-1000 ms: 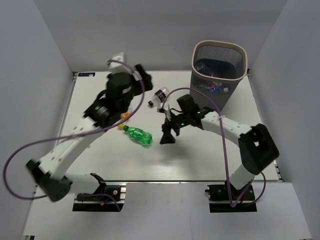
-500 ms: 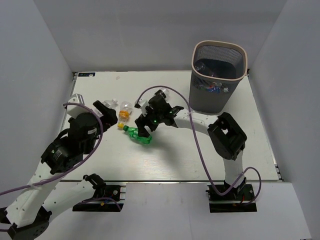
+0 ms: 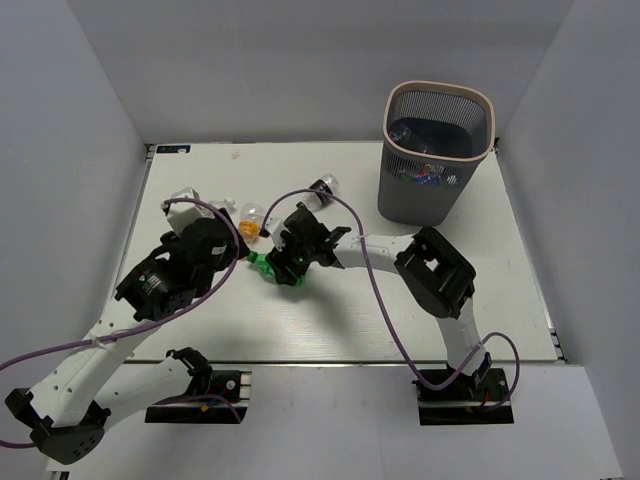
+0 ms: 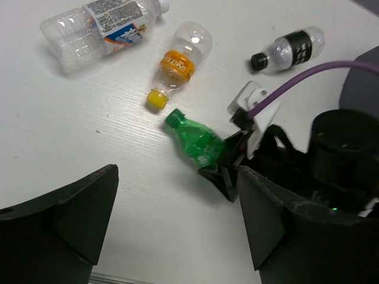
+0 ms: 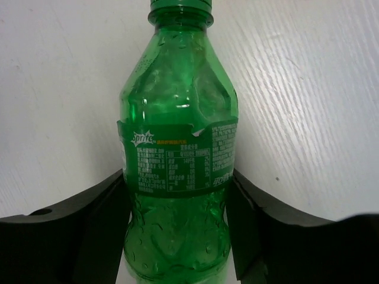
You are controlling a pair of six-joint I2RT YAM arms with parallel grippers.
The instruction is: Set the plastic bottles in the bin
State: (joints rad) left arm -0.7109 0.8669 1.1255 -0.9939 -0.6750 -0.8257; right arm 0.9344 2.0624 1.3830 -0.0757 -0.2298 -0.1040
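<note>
"Sprite"-labelled green bottle (image 5: 177,177) between the right jaws

My right gripper (image 5: 177,198) has the green bottle (image 5: 177,136) filling the gap between its fingers, no slack either side. Just ahead of it, a yellow-capped bottle (image 4: 177,59) lies close. My left gripper (image 4: 174,219) hangs wide over the table (image 4: 89,136), the right arm (image 4: 343,160) crowding its right side

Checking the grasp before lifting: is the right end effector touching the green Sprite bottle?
Touching. In the right wrist view, the right end effector's fingers sit flush against both sides of the green Sprite bottle, with no gap showing.
</note>
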